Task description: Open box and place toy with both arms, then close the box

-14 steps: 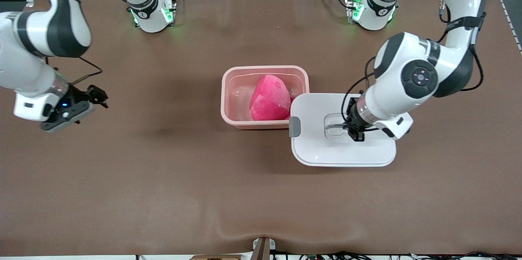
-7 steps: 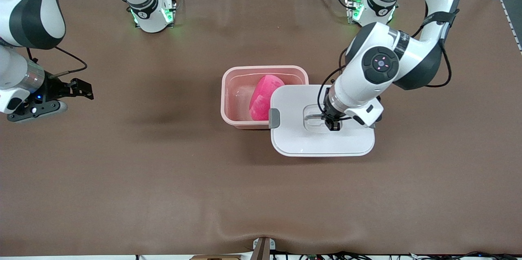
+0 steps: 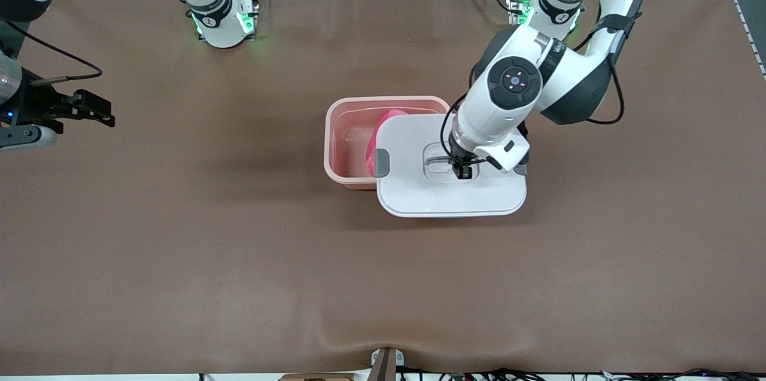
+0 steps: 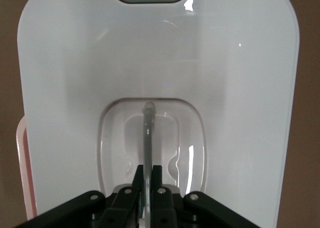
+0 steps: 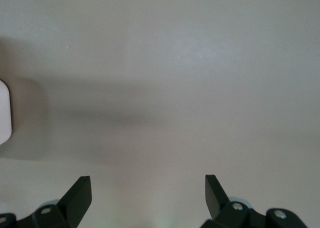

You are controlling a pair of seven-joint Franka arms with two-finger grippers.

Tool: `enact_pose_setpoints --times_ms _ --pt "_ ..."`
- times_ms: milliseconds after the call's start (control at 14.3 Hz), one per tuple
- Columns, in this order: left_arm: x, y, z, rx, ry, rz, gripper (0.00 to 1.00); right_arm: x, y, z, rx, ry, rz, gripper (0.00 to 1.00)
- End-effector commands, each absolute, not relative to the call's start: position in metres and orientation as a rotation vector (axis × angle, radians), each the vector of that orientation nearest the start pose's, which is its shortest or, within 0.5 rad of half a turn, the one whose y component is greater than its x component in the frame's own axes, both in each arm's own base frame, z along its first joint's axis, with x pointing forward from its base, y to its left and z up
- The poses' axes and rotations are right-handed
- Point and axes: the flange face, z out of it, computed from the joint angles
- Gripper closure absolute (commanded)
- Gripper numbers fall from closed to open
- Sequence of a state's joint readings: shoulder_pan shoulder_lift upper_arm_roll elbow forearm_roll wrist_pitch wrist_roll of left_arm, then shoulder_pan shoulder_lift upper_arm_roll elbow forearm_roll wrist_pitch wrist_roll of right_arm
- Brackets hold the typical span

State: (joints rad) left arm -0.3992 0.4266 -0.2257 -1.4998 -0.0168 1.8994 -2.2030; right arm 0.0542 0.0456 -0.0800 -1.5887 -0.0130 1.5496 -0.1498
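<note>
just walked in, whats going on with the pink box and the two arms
The left gripper is shut on the white lid by its centre handle, holding it partly over the open pink box. The pink plush toy sits inside, mostly covered. The right gripper is moving up and away, open, above the table at the right arm's end.

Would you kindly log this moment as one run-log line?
phase: closing box | left gripper: shut on lid handle, over box | toy: in box, partly covered | right gripper: open, moving up and away
</note>
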Motion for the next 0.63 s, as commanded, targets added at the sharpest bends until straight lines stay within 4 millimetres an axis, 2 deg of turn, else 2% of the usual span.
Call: enact_pose_setpoints --times_ms 0,70,140,281,421,561 --pt "0.56 -0.398 0.429 2.157 2.269 -0.144 1.0 0.536 -0.023 0.625 -3.12 -0.125 0.058 0.0" --pt "0.559 -0.401 0.425 2.142 2.293 -0.147 1.0 0.529 -0.025 0.633 -3.12 -0.09 0.037 0.0" --pt "0.55 -0.413 0.425 2.145 2.291 -0.143 1.0 0.527 -0.029 0.637 -3.121 -0.066 0.025 0.0" --pt "0.543 -0.423 0.423 2.143 2.301 -0.112 1.0 0.527 -0.029 0.635 -3.121 -0.059 0.034 0.0" --pt "0.535 -0.439 0.415 2.111 2.32 -0.111 1.0 0.524 -0.024 0.633 -3.119 0.048 0.064 0.0" --pt "0.525 -0.456 0.408 2.105 2.318 -0.094 1.0 0.523 -0.029 0.632 -3.116 0.08 0.081 0.0"
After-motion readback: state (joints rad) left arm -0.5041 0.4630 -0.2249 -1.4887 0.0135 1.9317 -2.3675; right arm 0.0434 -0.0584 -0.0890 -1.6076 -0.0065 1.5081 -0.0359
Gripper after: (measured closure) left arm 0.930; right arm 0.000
